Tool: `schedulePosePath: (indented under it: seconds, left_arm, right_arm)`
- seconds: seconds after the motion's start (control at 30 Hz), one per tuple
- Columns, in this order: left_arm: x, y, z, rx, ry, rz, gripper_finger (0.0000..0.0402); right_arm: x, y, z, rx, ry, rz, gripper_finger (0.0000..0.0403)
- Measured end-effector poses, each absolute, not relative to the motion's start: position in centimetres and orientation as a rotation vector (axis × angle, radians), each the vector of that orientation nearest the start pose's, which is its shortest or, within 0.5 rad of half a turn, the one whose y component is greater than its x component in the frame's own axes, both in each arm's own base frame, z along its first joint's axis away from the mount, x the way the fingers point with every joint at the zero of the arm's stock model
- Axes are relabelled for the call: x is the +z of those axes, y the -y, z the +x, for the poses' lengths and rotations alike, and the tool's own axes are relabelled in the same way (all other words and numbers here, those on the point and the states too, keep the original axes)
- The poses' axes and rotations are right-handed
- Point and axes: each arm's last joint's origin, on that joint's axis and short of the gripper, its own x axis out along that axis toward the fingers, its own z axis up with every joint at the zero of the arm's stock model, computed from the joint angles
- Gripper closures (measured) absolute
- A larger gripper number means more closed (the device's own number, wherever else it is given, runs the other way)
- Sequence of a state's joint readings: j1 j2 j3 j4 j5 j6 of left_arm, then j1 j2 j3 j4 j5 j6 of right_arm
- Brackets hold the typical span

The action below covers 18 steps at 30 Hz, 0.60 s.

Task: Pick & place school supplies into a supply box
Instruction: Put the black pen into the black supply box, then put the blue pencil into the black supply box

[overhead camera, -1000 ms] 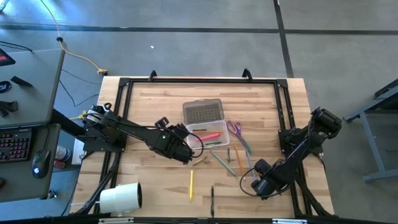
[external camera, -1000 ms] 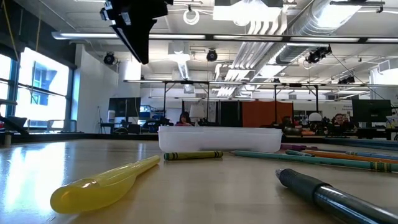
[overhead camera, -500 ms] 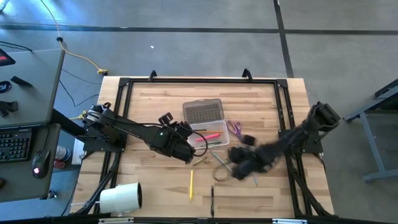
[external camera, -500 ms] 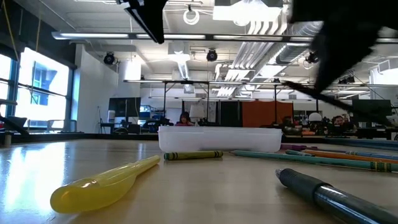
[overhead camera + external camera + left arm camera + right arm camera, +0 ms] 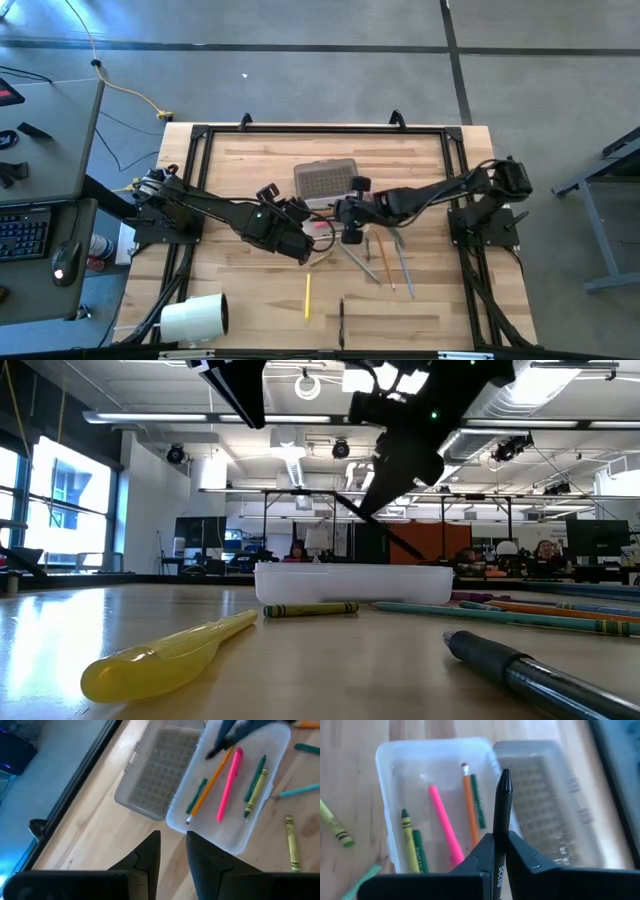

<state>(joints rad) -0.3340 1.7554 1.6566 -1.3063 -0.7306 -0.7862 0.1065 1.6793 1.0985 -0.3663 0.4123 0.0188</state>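
Note:
The supply box stands open mid-table, its clear tray [image 5: 340, 212] beside the ribbed lid [image 5: 325, 180]. In the tray [image 5: 440, 795] lie a pink pen [image 5: 444, 827], an orange pencil [image 5: 469, 805] and green crayons [image 5: 412, 845]. My right gripper [image 5: 340, 213] hangs over the tray, shut on a dark pen [image 5: 501, 805]. My left gripper [image 5: 305, 238] hovers at the tray's left near corner. Its fingers [image 5: 172, 850] are a little apart with nothing between them. Other school supplies lie loose on the table to the right of the box and nearer than it. My right gripper pinches the dark pen's barrel [image 5: 500, 851] between its two fingers. The pen runs across the fingertips and sticks out to either side of them. Its tip [image 5: 505, 774] points slanting up and to the left. The pen is lifted clear above the tray.
Purple-handled scissors [image 5: 378, 207] and several pencils [image 5: 385, 255] lie right of the box. A yellow pen [image 5: 307, 297] and a dark pen [image 5: 341, 320] lie near the front edge. A big white roll [image 5: 195, 318] sits at the near left corner. A crayon [image 5: 310, 609] lies by the tray.
My right gripper has swung fast from the table's near right corner toward the left and far side, rising and rolling its wrist, and now hangs over the tray with the dark pen. My left gripper has risen a little.

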Motion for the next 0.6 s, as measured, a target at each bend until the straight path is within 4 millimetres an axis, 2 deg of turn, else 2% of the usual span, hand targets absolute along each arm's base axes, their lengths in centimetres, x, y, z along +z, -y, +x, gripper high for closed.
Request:
schedulePosePath:
  seconds: [0.13,0.33,0.47,0.6]
  left_arm:
    - [31.2,9.0,32.1,0.782,-0.936,0.06,0.0275]
    - [31.1,9.0,32.1,0.771,-0.947,0.049,0.0275]
    - [31.1,9.1,32.1,0.763,-0.956,0.04,0.0275]
    - [31.1,9.1,32.2,0.761,-0.95,0.035,0.0275]
  right_arm:
    - [18.6,-2.1,34.9,-0.267,-0.958,-0.206,0.0374]
    - [15.9,-2.1,35.4,-0.333,-1.03,-0.334,0.0328]
    - [16.5,-3.2,35.6,-0.35,-1.003,-0.338,0.0295]
    - [19.6,-5.4,35.8,-0.307,-0.992,-0.326,0.0272]
